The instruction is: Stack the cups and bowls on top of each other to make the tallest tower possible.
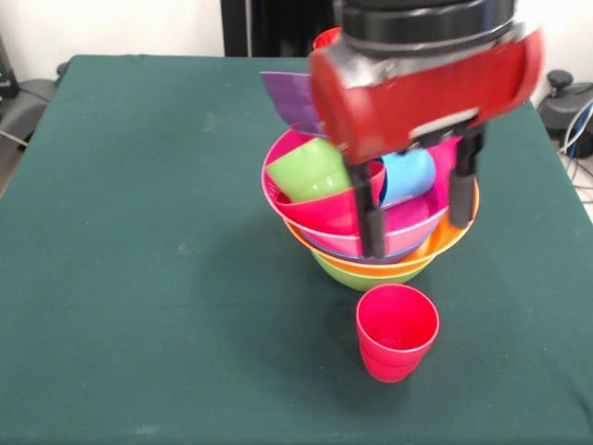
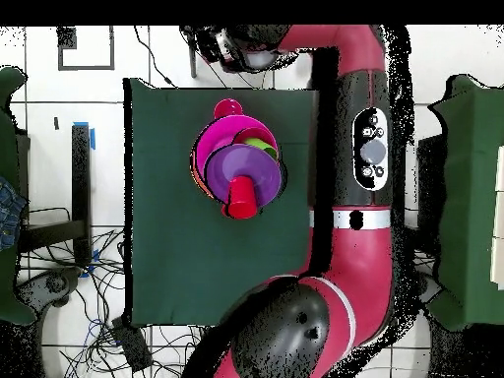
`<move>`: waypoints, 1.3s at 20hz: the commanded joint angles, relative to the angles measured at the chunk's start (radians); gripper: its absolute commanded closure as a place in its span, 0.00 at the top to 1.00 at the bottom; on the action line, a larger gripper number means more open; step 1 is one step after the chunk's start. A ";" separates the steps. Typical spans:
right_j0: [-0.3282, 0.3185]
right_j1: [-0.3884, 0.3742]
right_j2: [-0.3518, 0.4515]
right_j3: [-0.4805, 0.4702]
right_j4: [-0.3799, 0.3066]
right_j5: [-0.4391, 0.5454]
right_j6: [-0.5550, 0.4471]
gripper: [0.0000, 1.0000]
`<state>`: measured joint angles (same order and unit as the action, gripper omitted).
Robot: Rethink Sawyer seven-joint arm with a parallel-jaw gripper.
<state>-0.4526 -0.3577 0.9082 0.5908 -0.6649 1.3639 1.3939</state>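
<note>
The tower (image 1: 371,250) stands mid-table: nested bowls with lime green at the bottom, then orange, blue and pink (image 1: 306,209) rims. A lime green cup (image 1: 310,171) and a sky blue cup (image 1: 408,176) lie on their sides inside the pink bowl. A purple bowl (image 1: 292,97) leans tilted behind the tower, with a red piece (image 1: 326,37) by it; I cannot tell whether that piece is a cup or a bowl. A red cup (image 1: 397,332) stands upright on the table before the tower. My gripper (image 1: 417,236) hangs raised between camera and tower, open and empty. The overhead view shows it past the table's far edge (image 2: 224,46).
The green table cloth (image 1: 139,232) spreads wide to the left of the tower in the front view. In the overhead view the purple bowl (image 2: 241,172) covers the tower's robot side, and the red cup (image 2: 226,106) stands on the far side. My arm (image 2: 369,148) runs along the table's right edge.
</note>
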 commanded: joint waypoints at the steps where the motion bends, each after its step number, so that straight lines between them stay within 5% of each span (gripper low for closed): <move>1: 0.026 0.044 -0.122 -0.111 -0.118 0.106 0.088 1.00; 5: 0.049 0.073 -0.139 -0.155 -0.141 0.117 0.129 1.00; 18: 0.065 0.143 -0.211 -0.110 -0.023 0.079 0.303 1.00; 26: 0.065 0.198 -0.194 -0.105 0.022 0.025 0.267 1.00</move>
<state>-0.4144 -0.2167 0.7384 0.4655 -0.6481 1.3637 1.5573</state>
